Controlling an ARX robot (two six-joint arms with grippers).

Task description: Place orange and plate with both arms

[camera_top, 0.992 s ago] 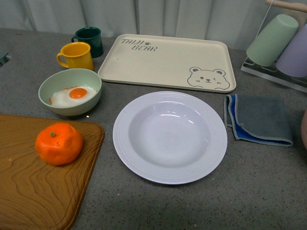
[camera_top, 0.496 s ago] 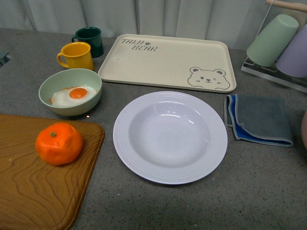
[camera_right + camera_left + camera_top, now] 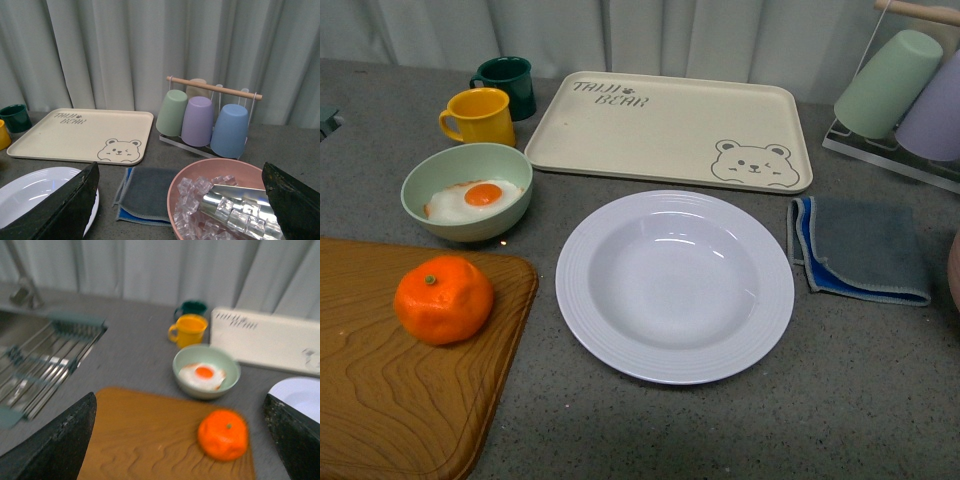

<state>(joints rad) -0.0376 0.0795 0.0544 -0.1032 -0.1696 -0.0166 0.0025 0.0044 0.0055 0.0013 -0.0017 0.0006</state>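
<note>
- The left gripper (image 3: 180, 397) had its fingers (image 3: 55, 445) spread wide and held nothing.
- The orange (image 3: 223, 435) sat on the wooden board (image 3: 145, 435) ahead of that gripper, within the span of its fingers and untouched.
- The right gripper (image 3: 180, 167) was likewise spread wide and empty.
- The plate (image 3: 30, 185) lay on the grey counter (image 3: 720, 430) ahead of it, partly hidden behind one finger, near a folded cloth (image 3: 145, 192).

The orange (image 3: 443, 299) sits alone on the wooden board (image 3: 380, 400), open from above and on its near side. The green bowl (image 3: 470, 228) stands just beyond it. Bare bench (image 3: 720, 430) lies left, right and near of the plate (image 3: 675, 286), with the tray (image 3: 670, 128) just beyond it and the folded cloth (image 3: 858, 250) close on its right.
</note>
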